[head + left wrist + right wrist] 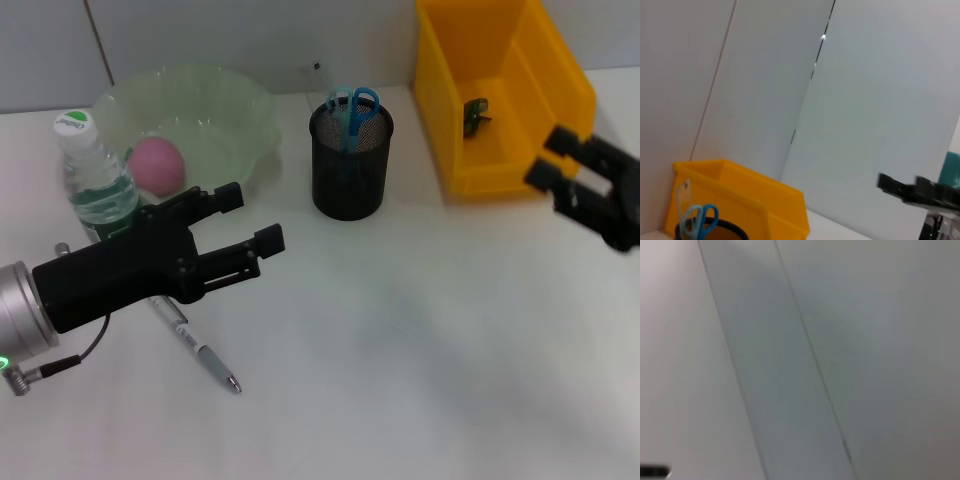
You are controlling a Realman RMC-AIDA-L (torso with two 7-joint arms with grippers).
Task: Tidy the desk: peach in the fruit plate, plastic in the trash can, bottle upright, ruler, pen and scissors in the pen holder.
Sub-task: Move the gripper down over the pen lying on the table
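The peach (157,165) sits in the green bowl (240,110) at ten o'clock. Scissors (352,108) stand in the mesh cup (349,165). The yellow bin (500,90) holds plastic (474,114). The pen (200,352) lies under the wide-open left gripper (250,220); the right gripper (553,160) is open at three o'clock.

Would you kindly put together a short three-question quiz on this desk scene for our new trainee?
1. True or false: the peach lies in the green fruit plate.
2. Which item still lies on the desk? A) pen B) scissors C) peach
3. Fill in: the water bottle stands ____, behind the left end effector.

The right end effector hovers open near the yellow bin.

Key: 1 true; 2 A; 3 upright.
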